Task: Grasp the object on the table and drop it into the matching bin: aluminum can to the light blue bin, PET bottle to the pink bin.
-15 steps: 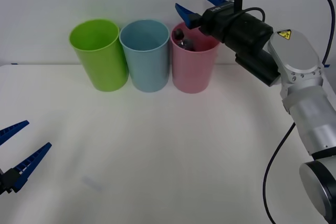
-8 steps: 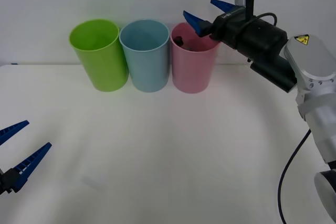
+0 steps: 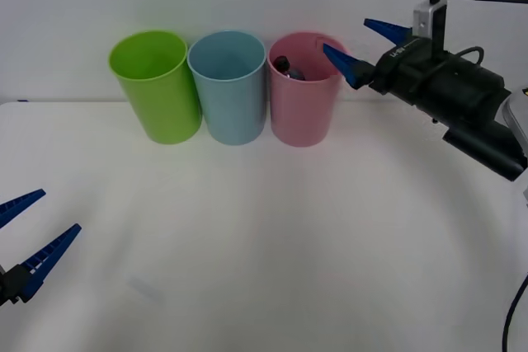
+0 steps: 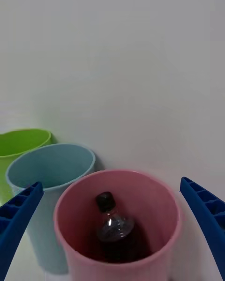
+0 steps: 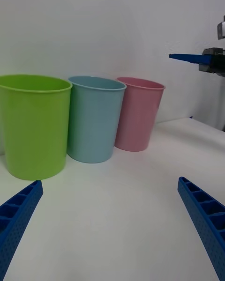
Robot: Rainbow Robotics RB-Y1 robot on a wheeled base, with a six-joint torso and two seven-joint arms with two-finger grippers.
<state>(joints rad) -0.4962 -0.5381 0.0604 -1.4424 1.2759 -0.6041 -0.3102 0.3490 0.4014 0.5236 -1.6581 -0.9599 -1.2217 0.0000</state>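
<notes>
The right pincer [image 3: 365,45] has pulled back to the robot's right since a sec ago: then it sat over the tall pink plastic bin [image 3: 303,113], now it hangs just beside the rim, off to the side, fingers spread wide and empty. The small clear PET bottle w/ black cap and dark label [image 3: 289,69] lies inside the pink bin, leaning, cap up near the rim. It looks settled a bit differently vs half a sec back.

Right wrist view looks down into the bin and shows the bottle's body and label [image 4: 115,234]; the front view catches little more than the cap. Left wrist view shows the bins from the side, so no contents.

The left pincer [image 3: 23,237] hasn't budged, high over the white bench [image 3: 264,245] at the near left, spread open.

The light blue plastic bin [image 3: 228,88] stands between the pink one and a lime green bin [image 3: 157,86], all touching in a row.
</notes>
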